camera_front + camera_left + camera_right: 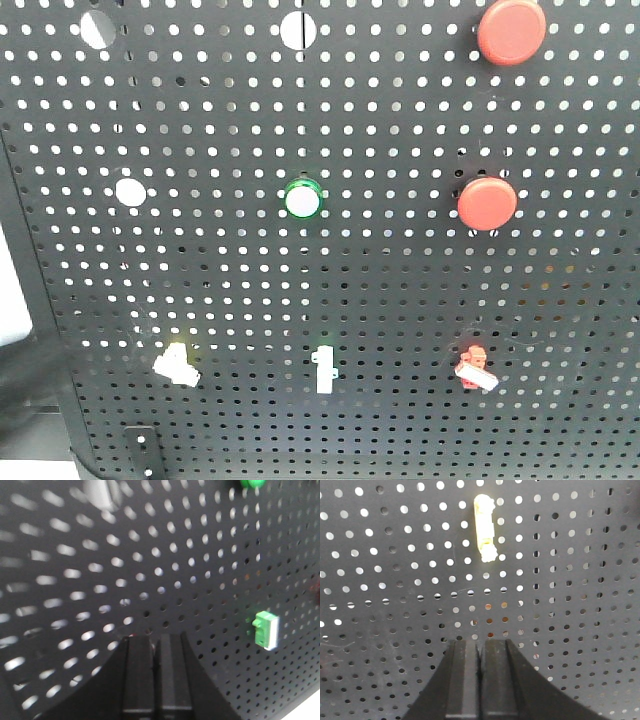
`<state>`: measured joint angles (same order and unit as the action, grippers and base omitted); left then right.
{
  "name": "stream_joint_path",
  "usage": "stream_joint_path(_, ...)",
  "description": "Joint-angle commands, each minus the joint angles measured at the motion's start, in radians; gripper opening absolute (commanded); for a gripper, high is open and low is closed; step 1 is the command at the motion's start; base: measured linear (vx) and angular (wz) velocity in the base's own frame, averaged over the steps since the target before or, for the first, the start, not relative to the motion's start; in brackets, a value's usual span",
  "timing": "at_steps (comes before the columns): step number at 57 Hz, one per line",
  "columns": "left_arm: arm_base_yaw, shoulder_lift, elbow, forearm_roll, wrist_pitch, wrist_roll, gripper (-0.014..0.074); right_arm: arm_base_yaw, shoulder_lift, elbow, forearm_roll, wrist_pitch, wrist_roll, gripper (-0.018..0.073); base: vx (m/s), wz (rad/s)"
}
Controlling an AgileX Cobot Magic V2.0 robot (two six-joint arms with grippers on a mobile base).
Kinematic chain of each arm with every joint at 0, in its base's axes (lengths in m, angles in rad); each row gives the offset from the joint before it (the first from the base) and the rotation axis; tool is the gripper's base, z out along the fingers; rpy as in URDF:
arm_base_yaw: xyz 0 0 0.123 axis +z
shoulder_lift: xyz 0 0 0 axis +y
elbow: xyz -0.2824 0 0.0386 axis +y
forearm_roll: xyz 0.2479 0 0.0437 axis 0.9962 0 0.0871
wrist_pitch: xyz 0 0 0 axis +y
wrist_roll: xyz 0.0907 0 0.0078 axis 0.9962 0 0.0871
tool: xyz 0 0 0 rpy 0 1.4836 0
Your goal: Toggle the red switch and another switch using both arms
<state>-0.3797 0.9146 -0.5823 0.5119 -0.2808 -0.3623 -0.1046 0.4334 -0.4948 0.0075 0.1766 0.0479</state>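
Right gripper [480, 646]: fingers pressing together, empty, likely forming a poking tip, pointing at right side of pegboard.
Left gripper [154, 644]: likewise closed, empty.
Red switch [475, 367]: waiting, no arm near.

The right pincer [480, 645], fingers pressed together, points at the right side of the pegboard [570, 605].

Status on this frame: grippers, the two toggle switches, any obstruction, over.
Left gripper and right gripper shut. Small red toggle switch with white lever and small pale-yellow toggle switch untouched, bottom row of black pegboard. Nothing blocking either.
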Motion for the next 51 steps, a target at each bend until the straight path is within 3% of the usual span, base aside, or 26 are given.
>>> stream_joint_path(1,-0.004,0.054,-0.082,-0.003,-0.044,-0.034,0.0003,-0.006,0.013,-0.035,0.000,-0.082,-0.003,-0.0006,0.00,0.00)
stream_joint_path(18,-0.002,0.155,-0.104,-0.061,0.032,-0.038,0.0003,-0.006,0.013,-0.035,0.000,-0.069,-0.003,-0.0006,0.00,0.00)
stream_joint_path(39,-0.002,0.234,-0.104,-0.062,0.132,-0.060,0.0003,-0.006,0.013,-0.035,0.000,-0.024,-0.003,-0.0006,0.00,0.00)
stream_joint_path(51,-0.002,0.195,-0.104,-0.062,0.027,-0.058,0.0003,-0.006,0.013,-0.035,0.000,-0.024,-0.003,-0.0006,0.00,0.00)
